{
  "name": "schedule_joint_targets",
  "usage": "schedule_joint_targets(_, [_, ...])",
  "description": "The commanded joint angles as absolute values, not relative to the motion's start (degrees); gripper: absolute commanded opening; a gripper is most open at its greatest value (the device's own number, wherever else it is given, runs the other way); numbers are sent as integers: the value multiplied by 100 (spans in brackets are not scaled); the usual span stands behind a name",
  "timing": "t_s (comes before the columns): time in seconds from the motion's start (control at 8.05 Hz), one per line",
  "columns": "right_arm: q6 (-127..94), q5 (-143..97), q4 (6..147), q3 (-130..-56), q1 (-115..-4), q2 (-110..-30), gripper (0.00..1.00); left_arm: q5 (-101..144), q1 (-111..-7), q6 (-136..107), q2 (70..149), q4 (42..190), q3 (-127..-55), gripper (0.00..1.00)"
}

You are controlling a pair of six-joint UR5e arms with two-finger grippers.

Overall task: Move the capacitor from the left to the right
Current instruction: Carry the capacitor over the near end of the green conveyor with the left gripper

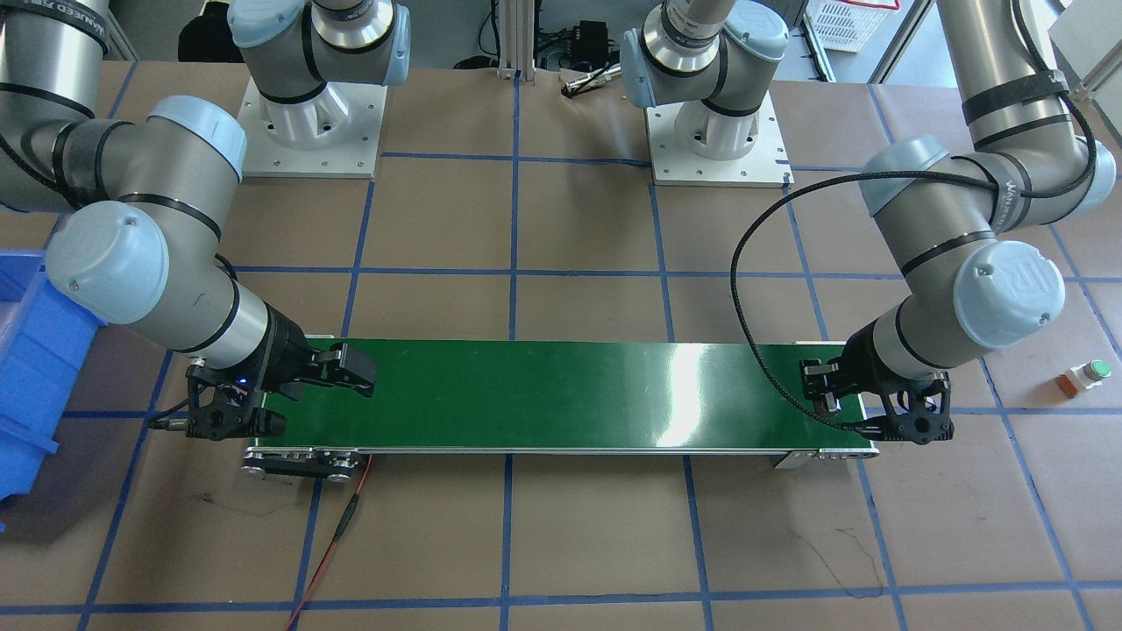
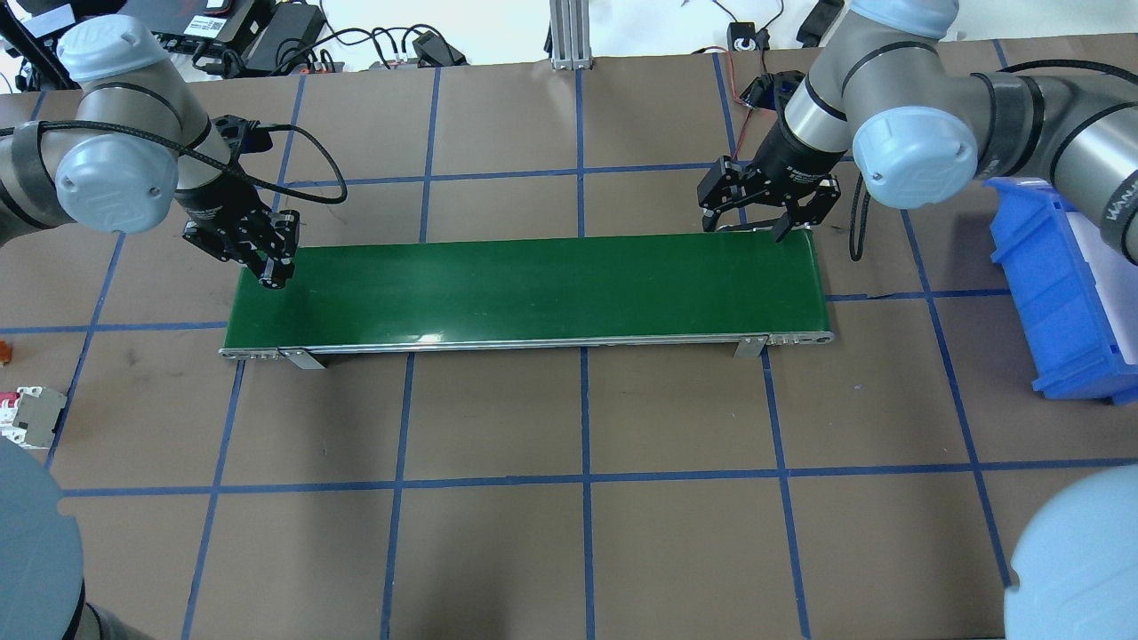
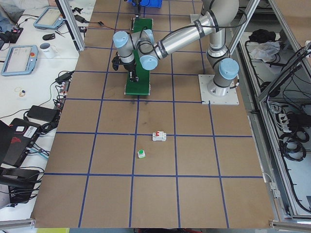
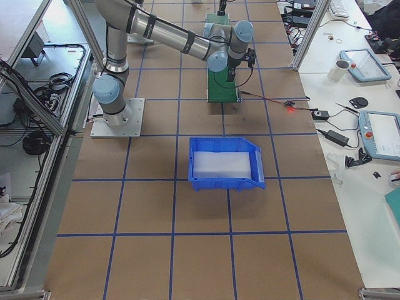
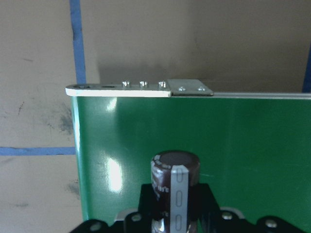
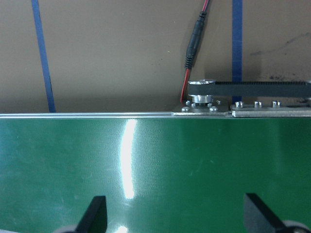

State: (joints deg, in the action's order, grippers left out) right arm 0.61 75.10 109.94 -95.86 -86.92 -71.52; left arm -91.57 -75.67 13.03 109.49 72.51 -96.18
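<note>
The capacitor (image 5: pixel 175 177), a dark brown cylinder with a silvery stripe, shows in the left wrist view, clamped between my left gripper's fingers. My left gripper (image 2: pixel 269 267) is shut on it just above the left end of the green conveyor belt (image 2: pixel 533 284). In the front-facing view this gripper (image 1: pixel 822 390) is at the belt's right end. My right gripper (image 2: pixel 756 220) is open and empty over the belt's other end, near its far edge. It also shows in the front-facing view (image 1: pixel 351 368), and its spread fingertips (image 6: pixel 95 213) show over bare belt (image 6: pixel 170 160).
A blue bin (image 2: pixel 1058 293) stands on the table beyond the belt's right end. A white breaker with red switches (image 2: pixel 27 413) and a green-capped push-button (image 1: pixel 1087 375) lie on the table left of the belt. A red cable (image 1: pixel 333 535) runs from the belt's motor end.
</note>
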Motion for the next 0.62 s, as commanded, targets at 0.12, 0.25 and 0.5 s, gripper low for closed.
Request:
schedule_joint_targets(0.12, [272,7673,11136,-9589,-8692,-6961,100,-8967,-7567,1275,11057,7164,-9711,0])
schedule_joint_targets(0.25, [281,7682,11136,-9589,-8692,-6970,100,-8895,-7567,1274,11048,7163,-9764,5])
schedule_joint_targets(0.5, [290,7682,11101,-9606,-8701,-6952,100,-8877,-7567,847,11048,7198,-9808,40])
